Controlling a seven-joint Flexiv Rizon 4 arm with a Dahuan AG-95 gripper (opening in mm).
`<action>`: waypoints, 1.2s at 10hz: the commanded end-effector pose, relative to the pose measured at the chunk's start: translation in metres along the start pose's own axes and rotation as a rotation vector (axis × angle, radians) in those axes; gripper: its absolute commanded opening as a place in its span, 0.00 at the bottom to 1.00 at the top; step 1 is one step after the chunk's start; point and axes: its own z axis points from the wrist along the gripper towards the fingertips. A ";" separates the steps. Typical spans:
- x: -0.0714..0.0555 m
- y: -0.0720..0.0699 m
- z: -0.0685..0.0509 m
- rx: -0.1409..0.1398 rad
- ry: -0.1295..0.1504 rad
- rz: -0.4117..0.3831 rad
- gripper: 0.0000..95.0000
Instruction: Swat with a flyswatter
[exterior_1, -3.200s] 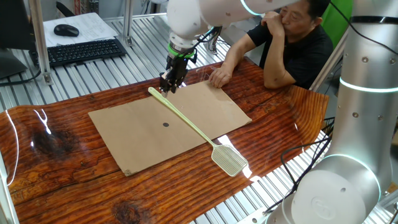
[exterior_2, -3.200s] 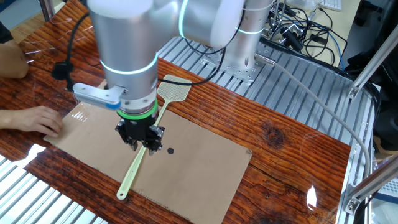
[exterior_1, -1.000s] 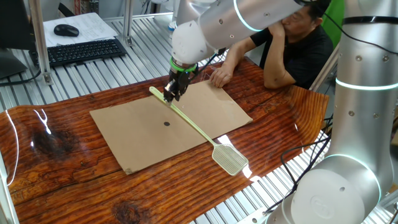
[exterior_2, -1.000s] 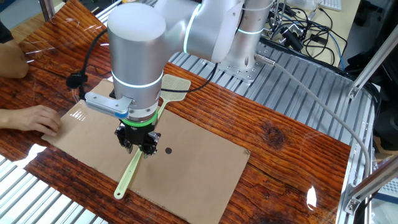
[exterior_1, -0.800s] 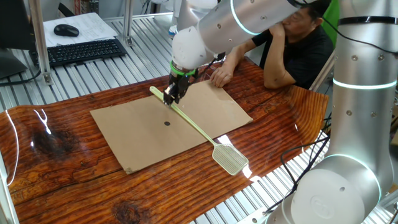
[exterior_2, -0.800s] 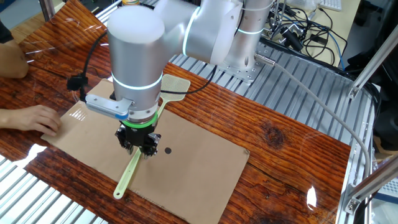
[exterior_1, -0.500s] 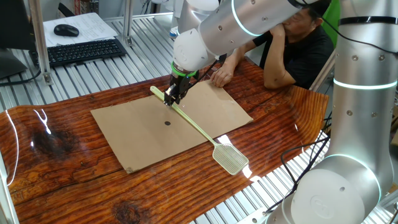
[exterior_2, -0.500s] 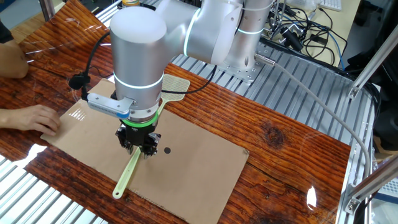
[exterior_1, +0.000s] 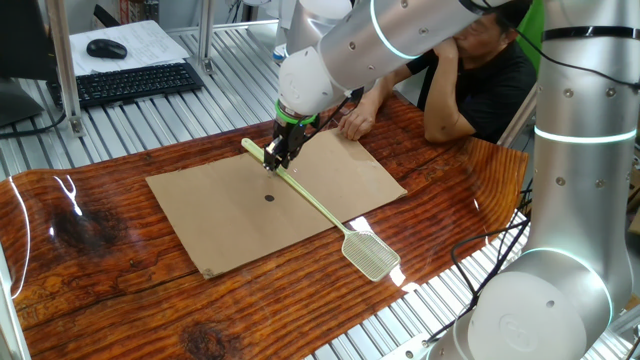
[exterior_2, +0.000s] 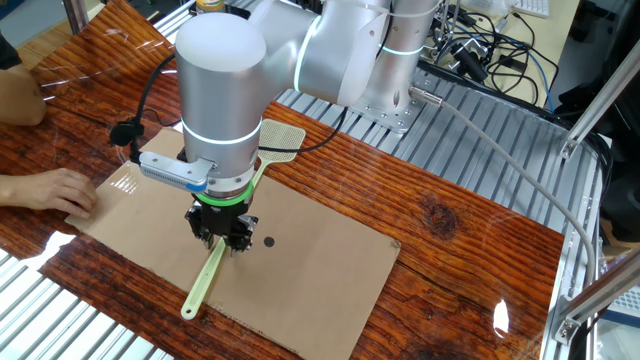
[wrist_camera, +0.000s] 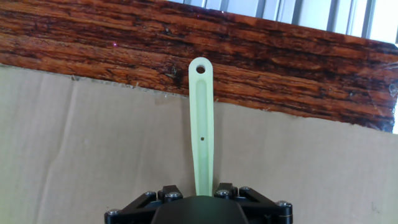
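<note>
The pale yellow-green flyswatter (exterior_1: 312, 207) lies diagonally on the cardboard sheet (exterior_1: 215, 215), its mesh head (exterior_1: 371, 257) on the wood past the sheet's edge. My gripper (exterior_1: 272, 160) is down on the handle near its hole end, with the jaws either side of it. In the other fixed view the gripper (exterior_2: 222, 246) straddles the handle (exterior_2: 203, 283), and the head (exterior_2: 282, 140) lies behind the arm. In the hand view the handle (wrist_camera: 202, 124) runs straight out from between the jaws of my gripper (wrist_camera: 204, 194). A small black dot (exterior_1: 268, 198) sits on the sheet beside the handle.
A seated person rests a hand (exterior_1: 352, 122) on the sheet's far corner; the hand also shows in the other fixed view (exterior_2: 55, 190). A keyboard (exterior_1: 130, 82) and mouse (exterior_1: 106, 48) lie on the bench behind. The wooden table (exterior_1: 90, 250) extends to the left.
Since 3.2 s ago my gripper has come down onto the handle. The handle's free end has shifted slightly. Over the last second the arm has barely moved.
</note>
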 end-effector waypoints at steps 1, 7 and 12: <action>0.000 0.000 0.000 0.002 -0.002 0.000 0.00; 0.001 0.000 -0.007 -0.034 0.077 0.033 0.00; -0.006 0.002 -0.033 -0.048 0.180 0.128 0.00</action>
